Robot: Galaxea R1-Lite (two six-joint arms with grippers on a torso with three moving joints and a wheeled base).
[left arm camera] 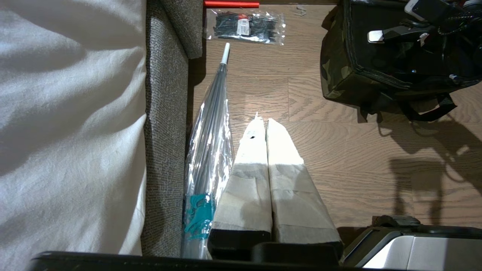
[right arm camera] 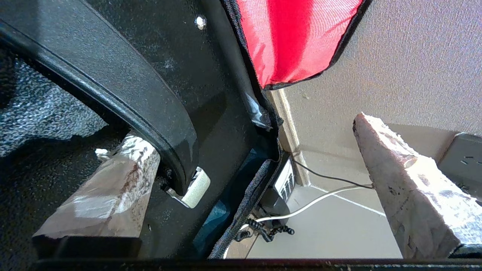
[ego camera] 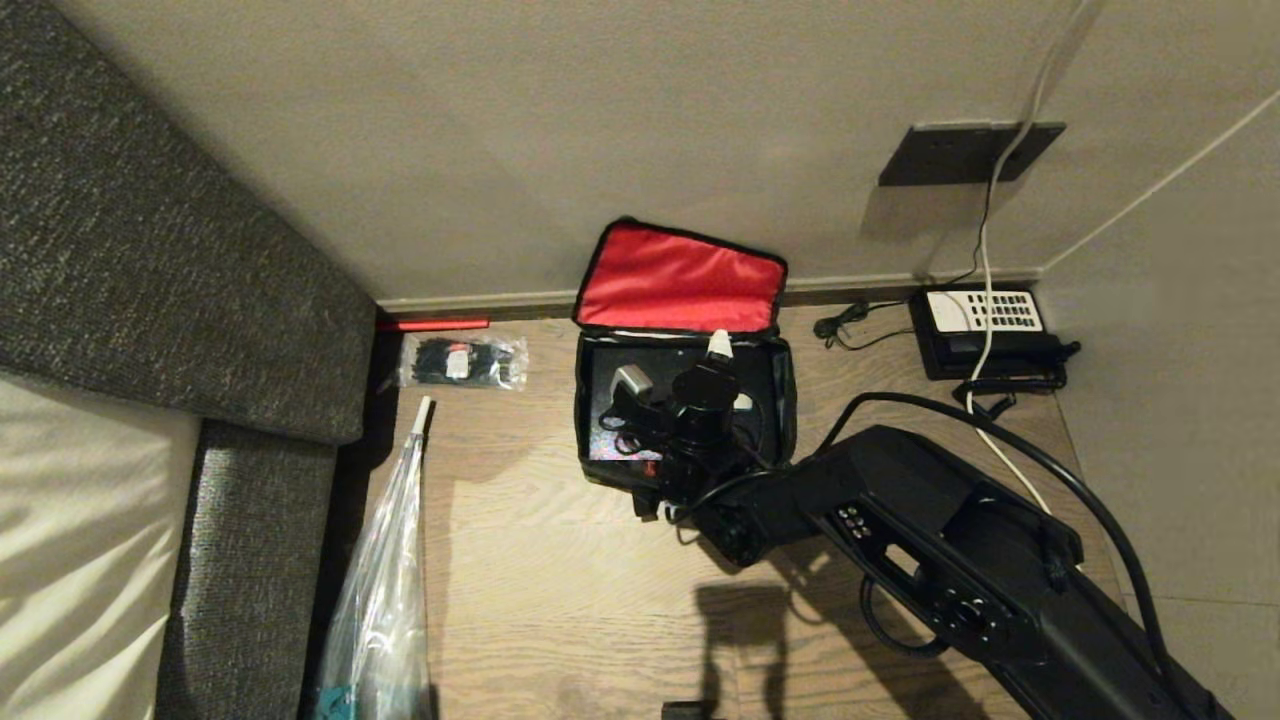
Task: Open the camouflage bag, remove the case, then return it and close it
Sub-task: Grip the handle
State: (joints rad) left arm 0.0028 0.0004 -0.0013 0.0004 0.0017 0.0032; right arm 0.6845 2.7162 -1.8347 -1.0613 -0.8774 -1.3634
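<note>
- Wood-grain floor (ego camera: 560,560) ran up to a pale wall with a baseboard; a grey upholstered bed frame (ego camera: 150,280) with white bedding (left arm camera: 67,124) bordered the robot's left side.
- Camouflage bag (left arm camera: 335,71) sat on the floor against the wall, its lid (ego camera: 680,278) thrown back and leaning on the wall, red lining facing out.
- Case (right arm camera: 211,94), black and textured, lay inside the open bag, filling nearly all of it; its black handle (right arm camera: 113,90) arched across the top, one pale grey end (right arm camera: 194,188) showing.
- Right gripper (right arm camera: 260,165) reached down into the bag over the case, fingers spread wide: one taped finger (right arm camera: 109,192) sat under or beside the handle, the other (right arm camera: 406,188) stood well outside the bag's edge. Nothing was gripped.
- Right arm (ego camera: 930,540) came in from the lower right of the head view and covered part of the case.
- Left gripper (left arm camera: 263,122) hung over bare floor, well apart from the bag, taped fingers pressed together and holding nothing.
- Clear folded umbrella (left arm camera: 211,143) lay along the bed frame, just beside the left gripper.
- Packet of black cable ties (ego camera: 462,362) lay near the wall, between bed frame and bag.
- Black telephone with white keypad (ego camera: 985,325) sat in the corner to the bag's right; a white cable (ego camera: 985,250) ran up to a dark wall plate (ego camera: 965,152).
</note>
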